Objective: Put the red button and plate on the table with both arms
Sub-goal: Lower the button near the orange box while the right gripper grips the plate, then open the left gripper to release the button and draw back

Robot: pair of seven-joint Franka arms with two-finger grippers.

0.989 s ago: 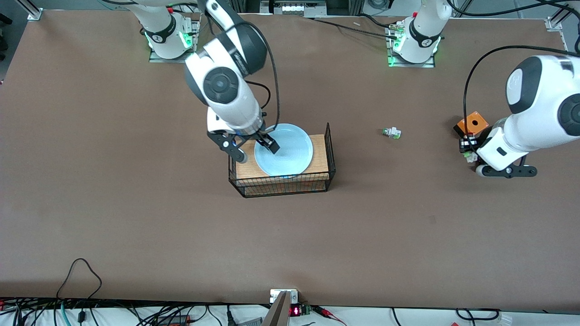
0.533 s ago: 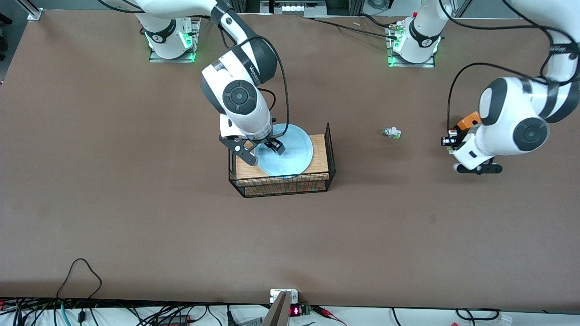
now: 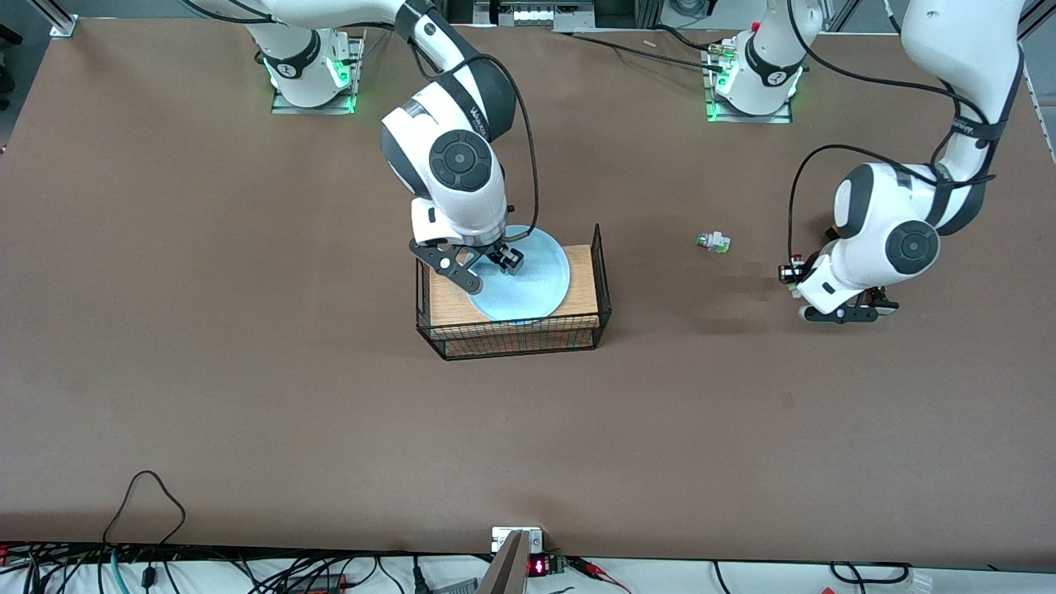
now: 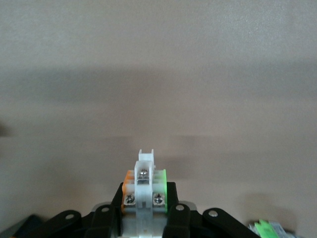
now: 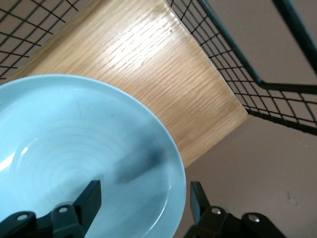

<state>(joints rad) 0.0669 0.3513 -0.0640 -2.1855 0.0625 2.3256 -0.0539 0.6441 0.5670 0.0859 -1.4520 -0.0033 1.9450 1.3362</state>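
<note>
The pale-blue plate [image 3: 536, 276] lies on the wooden board in the wire basket. My right gripper [image 3: 492, 271] is open and straddles the plate's rim at the right arm's end. In the right wrist view one finger [image 5: 91, 198] is inside the plate [image 5: 74, 148] and the other is outside the rim, with gaps on both sides. My left gripper [image 3: 794, 276] hangs low over bare table [image 3: 742, 388] toward the left arm's end. It is shut on the red button [image 4: 144, 173], a whitish part with orange and green sides. Its cap is hidden in the left gripper [image 4: 144, 198].
The black wire basket [image 3: 602, 280] stands mid-table, its tall wall toward the left arm's end and its wooden board [image 5: 163, 74] under the plate. A green-capped part [image 3: 712, 242] lies on the table between the basket and the left gripper. Cables run along the table's near edge.
The right gripper slid further over the plate's rim and its jaws narrowed. The left arm carried the held part away from an orange box, toward the middle of the table.
</note>
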